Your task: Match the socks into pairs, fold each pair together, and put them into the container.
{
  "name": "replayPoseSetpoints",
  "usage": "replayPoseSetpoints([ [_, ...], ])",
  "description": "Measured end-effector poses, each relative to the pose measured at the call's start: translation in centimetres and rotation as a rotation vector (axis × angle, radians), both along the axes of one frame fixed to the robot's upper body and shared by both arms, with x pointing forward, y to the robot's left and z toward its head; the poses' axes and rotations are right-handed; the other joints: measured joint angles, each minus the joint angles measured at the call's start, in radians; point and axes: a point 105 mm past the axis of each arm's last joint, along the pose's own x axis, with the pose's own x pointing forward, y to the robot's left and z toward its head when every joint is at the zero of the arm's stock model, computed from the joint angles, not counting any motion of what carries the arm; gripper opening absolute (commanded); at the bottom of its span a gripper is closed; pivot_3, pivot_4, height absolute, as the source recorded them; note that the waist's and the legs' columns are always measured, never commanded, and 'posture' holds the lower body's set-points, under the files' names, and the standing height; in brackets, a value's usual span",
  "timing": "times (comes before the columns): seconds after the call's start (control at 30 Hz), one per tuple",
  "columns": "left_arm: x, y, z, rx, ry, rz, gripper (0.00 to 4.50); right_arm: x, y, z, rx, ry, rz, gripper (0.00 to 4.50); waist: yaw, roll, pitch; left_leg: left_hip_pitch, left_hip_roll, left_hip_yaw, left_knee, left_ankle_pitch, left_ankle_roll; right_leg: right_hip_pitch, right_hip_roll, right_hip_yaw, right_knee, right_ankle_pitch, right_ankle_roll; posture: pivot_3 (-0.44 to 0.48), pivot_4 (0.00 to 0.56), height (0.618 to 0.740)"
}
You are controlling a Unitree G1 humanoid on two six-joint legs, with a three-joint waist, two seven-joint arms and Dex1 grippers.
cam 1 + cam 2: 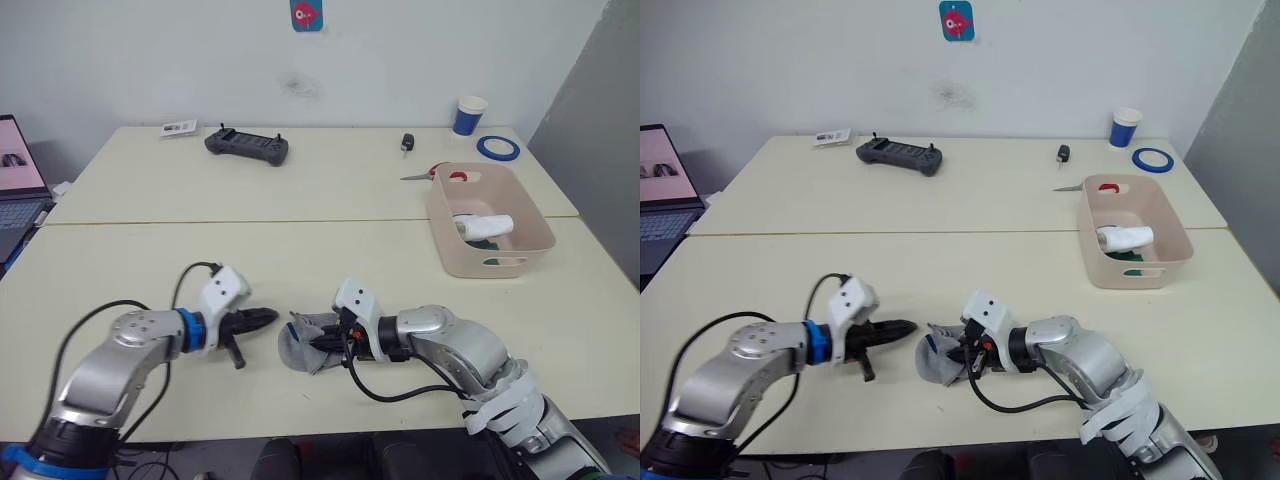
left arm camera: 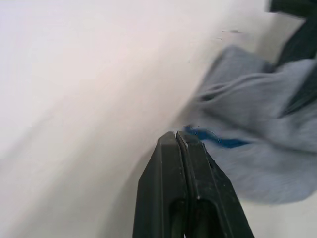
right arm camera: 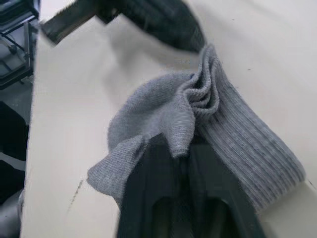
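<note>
One bundle of grey socks (image 1: 305,343) lies on the pale surface (image 1: 300,250), well short of the container (image 1: 488,220) and toward the robot's left of it. How many socks make up the bundle cannot be told; the right wrist view shows ribbed grey fabric bunched into folds, and the left wrist view shows one blue mark on the knit.

The right tool (image 1: 322,341) is clamped on the grey socks — in its wrist view a fold of fabric drapes over its two black fingers (image 3: 163,198), which sit close together with cloth between them. The left tool (image 1: 262,318) points at the bundle from the side away from the container, its two fingers pressed together with nothing between them, the tip just beside the sock's edge.

The container, a single pink-beige bin, holds one rolled white sock bundle (image 1: 487,226) and a patch of dark green fabric (image 1: 490,243) beneath it.

Beyond the container lie one pair of scissors (image 1: 432,174), one roll of blue tape (image 1: 497,148) and one blue-and-white paper cup (image 1: 469,115). Farther from it along the far edge are one small dark key fob (image 1: 407,143), one black handheld controller (image 1: 247,146) and one small card (image 1: 179,127). One open laptop (image 1: 18,185) sits off the surface — on the side farthest from the container.
</note>
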Motion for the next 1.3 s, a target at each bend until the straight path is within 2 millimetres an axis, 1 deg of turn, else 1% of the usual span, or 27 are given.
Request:
replayPoseSetpoints([
  [0.07,0.2,0.6,0.5,0.001,-0.022,0.025,0.00,-0.1,0.1,1.3,0.006,-0.030,0.030,2.15,0.001,0.000,0.001,0.000,0.000,0.000,0.000,0.000,0.000,0.000,0.000,0.000,0.000,0.000,0.000,0.000,0.150,0.740],
  [0.13,0.3,0.6,0.5,-0.003,-0.028,0.028,0.00,-0.3,0.3,2.8,0.028,-0.061,0.060,2.81,0.001,0.000,0.001,0.000,0.000,0.000,0.000,0.000,0.000,0.000,0.000,0.000,-0.001,0.000,0.000,0.000,0.150,0.740],
  [0.2,0.3,0.4,0.6,-0.015,-0.037,0.025,0.00,-0.7,-0.2,3.9,0.029,-0.093,0.104,2.81,0.005,0.001,0.002,-0.001,0.000,0.000,0.000,0.000,0.000,0.001,-0.001,-0.001,-0.002,0.000,0.000,0.000,0.150,0.740],
  [0.27,0.4,0.1,0.7,-0.024,-0.057,0.016,0.00,-1.0,-0.8,4.6,0.020,-0.130,0.146,2.81,0.006,0.000,0.002,-0.001,0.000,0.000,0.000,0.000,0.000,0.001,-0.001,-0.001,-0.003,0.000,0.000,0.000,0.150,0.740],
  [0.3,0.5,0.0,0.9,-0.029,-0.073,0.009,0.00,-1.0,-1.3,4.8,0.011,-0.164,0.161,2.81,0.005,0.000,0.002,-0.001,0.000,0.000,0.000,0.000,0.000,0.001,-0.001,-0.001,-0.004,0.000,0.001,0.000,0.150,0.740],
  [0.37,0.7,-0.4,1.3,-0.045,-0.107,-0.004,0.00,-0.2,-2.3,4.9,-0.018,-0.238,0.152,2.81,0.005,0.000,0.002,-0.001,0.000,0.000,0.000,0.000,0.000,0.001,-0.001,-0.001,-0.005,0.001,0.001,0.000,0.150,0.740],
  [0.43,0.8,-0.7,1.6,-0.056,-0.126,-0.011,0.00,0.8,-3.1,4.4,-0.036,-0.283,0.119,2.42,0.004,0.000,0.002,-0.001,0.000,0.000,-0.001,0.000,0.000,0.001,-0.001,-0.001,-0.005,0.001,0.001,0.000,0.150,0.740],
  [0.47,0.8,-0.9,1.7,-0.057,-0.131,-0.017,0.00,1.1,-3.3,3.9,-0.041,-0.296,0.101,2.18,0.004,-0.001,0.002,-0.001,0.000,0.000,-0.001,0.000,0.000,0.001,0.000,-0.001,-0.005,0.001,0.001,0.000,0.150,0.740],
  [0.53,0.6,-1.3,2.1,-0.063,-0.138,-0.040,0.00,1.7,-3.5,2.6,-0.054,-0.302,0.072,1.51,0.003,-0.001,0.003,-0.001,0.000,0.000,-0.001,0.000,0.000,0.001,0.000,0.000,-0.005,0.001,0.001,0.000,0.150,0.740],
  [0.57,0.2,-1.9,2.4,-0.077,-0.138,-0.074,0.00,1.9,-3.4,1.9,-0.060,-0.302,0.065,1.18,0.002,-0.001,0.003,-0.001,0.000,0.000,-0.002,0.000,0.000,0.001,0.000,0.000,-0.005,0.001,0.001,0.000,0.150,0.740],
  [0.6,-0.2,-2.7,2.9,-0.089,-0.142,-0.120,0.00,1.9,-3.1,1.2,-0.065,-0.297,0.067,0.74,0.002,-0.001,0.003,-0.001,0.000,0.000,-0.002,0.000,0.000,0.001,0.000,0.000,-0.005,0.001,0.001,0.000,0.150,0.740],
  [0.67,-0.8,-4.2,3.4,-0.092,-0.148,-0.201,0.00,1.8,-2.2,0.3,-0.064,-0.298,0.081,0.10,0.002,-0.001,0.003,-0.001,0.000,0.000,-0.002,0.000,0.000,0.001,0.000,0.000,-0.005,0.001,0.001,0.000,0.150,0.740],
  [0.7,-1.0,-4.7,3.3,-0.083,-0.145,-0.231,0.00,1.8,-1.9,0.1,-0.069,-0.307,0.088,0.02,0.002,-0.001,0.003,-0.001,0.000,0.000,-0.002,0.000,0.000,0.001,0.000,0.000,-0.005,0.001,0.001,0.000,0.150,0.740],
  [0.73,-1.2,-5.2,2.8,-0.061,-0.132,-0.258,0.00,1.8,-1.8,-0.2,-0.077,-0.321,0.090,0.02,0.003,-0.001,0.003,-0.001,0.000,0.000,-0.001,0.000,0.000,0.001,0.000,0.000,-0.005,0.001,0.001,0.000,0.150,0.740],
  [0.83,-1.2,-6.4,0.5,0.026,-0.085,-0.325,0.00,2.3,-1.9,-0.8,-0.113,-0.349,0.084,0.02,0.004,-0.001,0.003,-0.001,0.000,0.001,-0.001,0.000,0.000,0.001,0.000,0.000,-0.004,0.001,0.001,0.000,0.150,0.740],
  [0.9,-0.9,-6.4,-0.9,0.075,-0.059,-0.329,0.00,2.2,-1.6,-0.9,-0.122,-0.364,0.095,0.02,0.004,-0.001,0.003,-0.001,0.000,0.000,-0.001,0.000,0.000,0.001,0.000,0.000,-0.004,0.001,0.001,0.000,0.150,0.740],
  [0.97,-0.3,-6.0,-1.8,0.111,-0.051,-0.318,0.00,2.3,-1.6,-1.0,-0.136,-0.385,0.099,0.02,0.004,-0.001,0.003,-0.001,0.000,0.000,-0.001,0.000,0.000,0.001,0.000,0.000,-0.004,0.001,0.001,0.000,0.150,0.740],
  [1.1,0.1,-5.6,-2.4,0.152,-0.087,-0.328,0.00,2.5,-2.1,-1.1,-0.165,-0.420,0.101,0.02,0.004,-0.001,0.003,0.000,0.000,0.000,-0.001,0.000,0.000,0.002,0.000,0.000,-0.004,0.001,0.001,0.000,0.150,0.740],
  [1.17,0.1,-5.2,-2.4,0.167,-0.099,-0.330,0.00,2.4,-2.3,-1.2,-0.167,-0.428,0.101,0.02,0.004,0.000,0.002,0.001,0.000,0.000,-0.001,0.000,0.000,0.002,0.000,0.000,-0.004,0.001,0.001,0.000,0.150,0.740],
  [1.3,-0.4,-4.5,-2.1,0.142,-0.115,-0.305,0.00,2.4,-2.8,-1.1,-0.142,-0.401,0.070,0.02,-0.001,0.000,0.002,0.002,0.000,0.001,0.000,0.000,0.000,0.002,0.000,0.000,-0.001,0.001,0.001,0.000,0.150,0.740],
])
